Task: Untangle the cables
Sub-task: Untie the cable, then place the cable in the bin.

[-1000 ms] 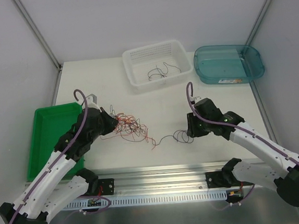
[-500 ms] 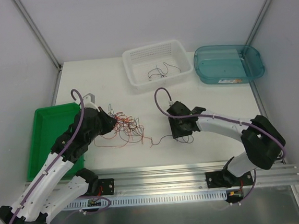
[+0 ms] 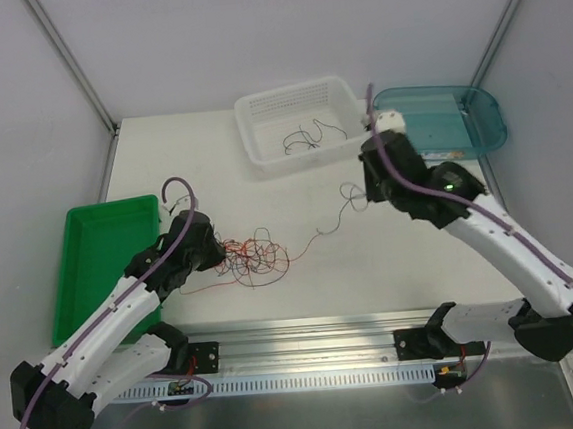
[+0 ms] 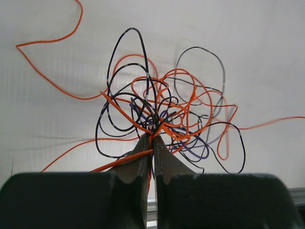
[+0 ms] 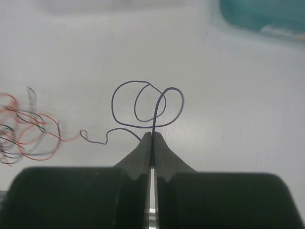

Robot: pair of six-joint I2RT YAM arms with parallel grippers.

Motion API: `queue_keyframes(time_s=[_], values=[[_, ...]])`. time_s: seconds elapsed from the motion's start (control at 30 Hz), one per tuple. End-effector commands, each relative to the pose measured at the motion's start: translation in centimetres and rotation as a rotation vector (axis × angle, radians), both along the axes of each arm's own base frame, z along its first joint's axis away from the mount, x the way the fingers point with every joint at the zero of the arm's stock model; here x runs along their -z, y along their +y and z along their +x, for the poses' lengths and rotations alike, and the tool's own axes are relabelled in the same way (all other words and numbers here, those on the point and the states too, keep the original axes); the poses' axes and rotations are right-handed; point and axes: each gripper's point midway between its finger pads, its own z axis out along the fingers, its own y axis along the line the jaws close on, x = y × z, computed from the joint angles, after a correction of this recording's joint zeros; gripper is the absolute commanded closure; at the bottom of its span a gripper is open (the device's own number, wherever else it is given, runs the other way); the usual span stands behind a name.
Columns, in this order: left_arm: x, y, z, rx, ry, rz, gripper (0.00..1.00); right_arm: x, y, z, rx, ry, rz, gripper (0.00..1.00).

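1. Left claw (image 4: 152, 139) is closed, pinching orange and black strands at the left edge of the cable tangle (image 4: 159, 117).
2. Tangle lies on the table (image 3: 295, 199), near-left of centre, just right of the green tray (image 3: 94, 253).
3. Right claw (image 5: 151, 136) is closed on one dark wire (image 5: 155, 119), right of centre.
4. That wire loops just past the fingertips and trails left toward the tangle; can't tell if it's joined to it.
5. White basket (image 3: 257, 112) at far centre holds a few dark wires (image 3: 305, 138). Teal tub (image 3: 489, 121) is beside it on the right.
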Motion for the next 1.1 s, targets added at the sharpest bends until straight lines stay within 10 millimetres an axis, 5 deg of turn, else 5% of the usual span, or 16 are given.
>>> queue_keyframes(time_s=[0.0, 0.17, 0.37, 0.77, 0.8, 0.87, 0.93, 0.97, 1.0, 1.07], values=[[1.5, 1.2, 0.3, -0.028, 0.024, 0.070, 1.00, -12.7, -5.4, -1.2, 0.006, -0.264, -0.038, 0.99], [2.9, 1.6, 0.1, -0.029, 0.064, 0.113, 1.00, -21.7, -2.9, -0.8, -0.134, -0.575, 0.188, 0.99], [4.0, 0.8, -0.3, 0.031, 0.114, 0.113, 1.00, -22.5, -0.1, 3.6, -0.167, -0.610, 0.201, 0.99], [2.8, -5.8, -1.4, 0.262, 0.149, -0.166, 1.00, -15.7, 7.5, 17.6, -0.262, -0.559, 0.310, 0.99], [2.7, -6.2, -1.3, 0.272, 0.144, -0.182, 1.00, -13.3, 8.1, 19.6, -0.257, -0.524, 0.301, 0.99], [2.3, -6.7, -1.4, 0.288, 0.143, -0.210, 1.00, -12.9, 9.0, 21.8, -0.259, -0.533, 0.320, 0.99], [2.1, -7.2, -1.4, 0.303, 0.140, -0.229, 1.00, -8.7, 9.9, 25.0, -0.247, -0.470, 0.292, 0.99], [2.2, -7.3, -1.5, 0.306, 0.147, -0.234, 1.00, -9.4, 10.0, 26.2, -0.241, -0.491, 0.299, 0.99], [2.0, -7.6, -1.4, 0.311, 0.141, -0.244, 1.00, -5.8, 10.7, 28.0, -0.233, -0.435, 0.280, 0.99], [2.1, -7.9, -1.6, 0.318, 0.150, -0.255, 1.00, -4.2, 10.7, 30.1, -0.208, -0.409, 0.288, 0.91]])
